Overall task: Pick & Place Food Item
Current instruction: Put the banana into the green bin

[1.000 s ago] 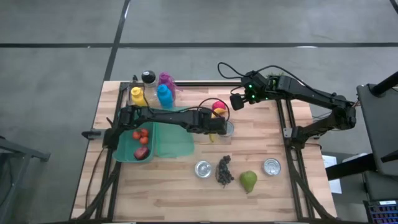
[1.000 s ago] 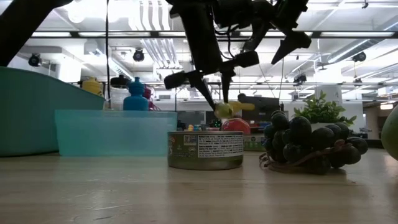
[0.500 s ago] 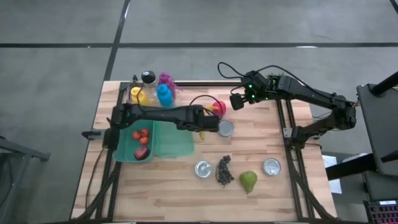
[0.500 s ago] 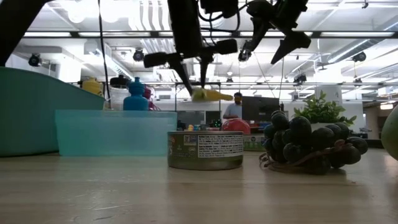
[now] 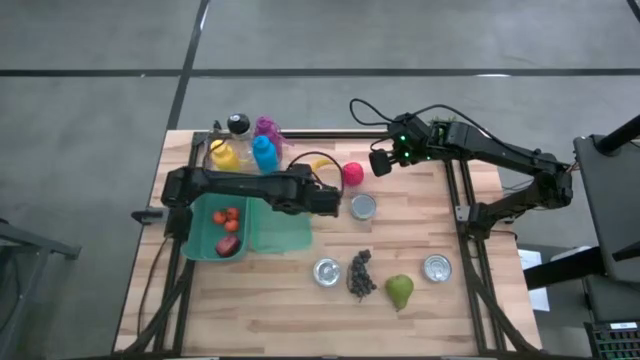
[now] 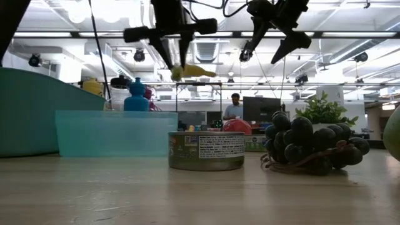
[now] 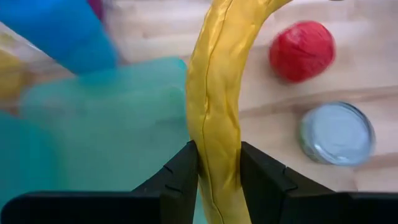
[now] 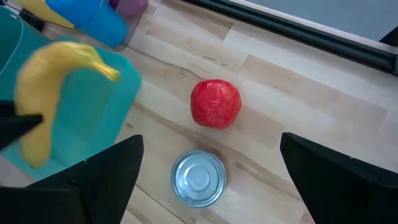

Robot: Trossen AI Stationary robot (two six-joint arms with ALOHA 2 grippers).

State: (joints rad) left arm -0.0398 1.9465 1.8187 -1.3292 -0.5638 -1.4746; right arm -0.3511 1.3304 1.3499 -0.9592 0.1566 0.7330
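Observation:
A yellow banana (image 6: 195,70) hangs high above the table with my left gripper (image 7: 219,171) shut on it. It shows over the edge of the teal container (image 7: 93,124) and also in the right wrist view (image 8: 43,93). A red ball (image 5: 352,173) and an upright silver can (image 5: 363,207) stand on the wood just right of my left gripper (image 5: 322,197). My right gripper (image 5: 380,163) hovers open above the far middle of the table, with nothing between its fingers (image 8: 106,180). My left gripper pinches the banana between its two fingers (image 7: 183,177), on its two sides (image 7: 217,155) near one end. The pointed end (image 8: 111,73) stays free. The fingers slant down from above and lie across the banana. It is lifted clear of everything, roughly level in the low view.
The teal bin (image 5: 208,232) holds small red fruits (image 5: 229,216). Yellow, blue and purple bottles (image 5: 262,152) stand at the far left. Two cans (image 5: 326,271) (image 5: 436,267), dark grapes (image 5: 360,273) and a green pear (image 5: 400,291) lie along the near side.
My left gripper has risen and gone toward the table's left edge, still shut on the banana. It has moved from beside the can and ball to above the teal container's edge. The banana has been lifted higher, still roughly level.

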